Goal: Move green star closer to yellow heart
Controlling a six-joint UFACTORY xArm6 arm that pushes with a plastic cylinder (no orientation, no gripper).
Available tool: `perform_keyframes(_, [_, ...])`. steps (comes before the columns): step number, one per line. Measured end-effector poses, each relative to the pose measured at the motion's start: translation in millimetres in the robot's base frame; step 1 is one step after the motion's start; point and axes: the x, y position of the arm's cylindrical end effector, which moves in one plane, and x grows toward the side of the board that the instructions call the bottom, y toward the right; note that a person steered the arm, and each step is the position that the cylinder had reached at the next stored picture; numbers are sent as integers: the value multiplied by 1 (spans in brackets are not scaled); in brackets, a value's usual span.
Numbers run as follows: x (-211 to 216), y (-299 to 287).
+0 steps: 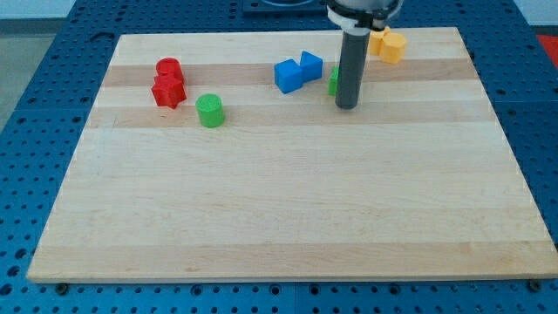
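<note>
The green star (334, 81) lies near the view's top centre, mostly hidden behind my rod; only its left edge shows. My tip (347, 106) rests on the board just to the right of and slightly below the star, touching or nearly touching it. The yellow heart (392, 48) sits up and to the right of the star, near the board's top edge. A second yellow block (378, 38) lies against its right side, in full view.
Two blue blocks (288, 76) (311, 64) sit just left of the star. A green cylinder (209, 111) stands left of centre. A red cylinder (167, 69) and a red star (168, 91) lie at the view's upper left.
</note>
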Motion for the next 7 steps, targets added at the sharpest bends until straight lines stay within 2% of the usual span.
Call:
perform_keyframes(2, [8,-43])
perform_keyframes(3, [-15,-40])
perform_keyframes(5, [-36,19])
perform_keyframes(7, [-56,40])
